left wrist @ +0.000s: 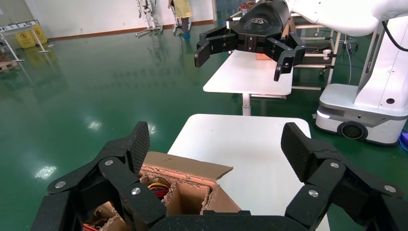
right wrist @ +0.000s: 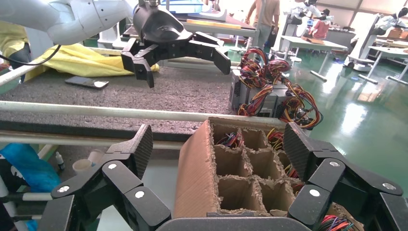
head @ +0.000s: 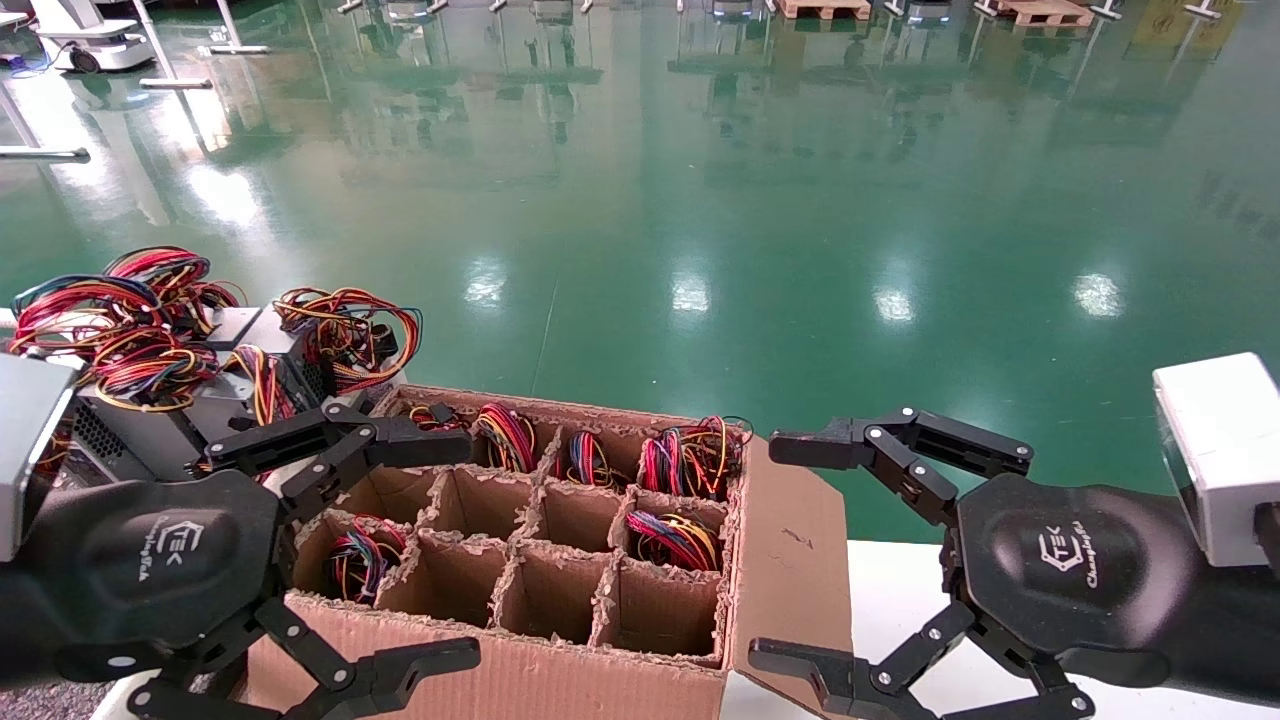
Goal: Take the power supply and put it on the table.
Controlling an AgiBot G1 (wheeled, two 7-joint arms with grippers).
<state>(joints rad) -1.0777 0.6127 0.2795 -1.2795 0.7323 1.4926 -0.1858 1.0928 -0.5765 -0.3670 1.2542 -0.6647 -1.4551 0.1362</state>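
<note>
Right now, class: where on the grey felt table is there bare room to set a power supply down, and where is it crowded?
Bare felt table stretches between the phone and the power supplies already set down. It is crowded around those supplies, beside the box.

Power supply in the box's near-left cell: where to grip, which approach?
Come straight down; the cardboard box dividers block the sides. Of that power supply only its wire bundle shows, so probably grip the bundle or the casing edge beneath. The left end effector is nearest, open.

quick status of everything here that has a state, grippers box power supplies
left gripper: open, empty, over the box's left side
right gripper: open, empty, right of the box
cardboard box: flaps open, some cells filled, some empty
power supplies on the table: piled at the felt top's far end
</note>
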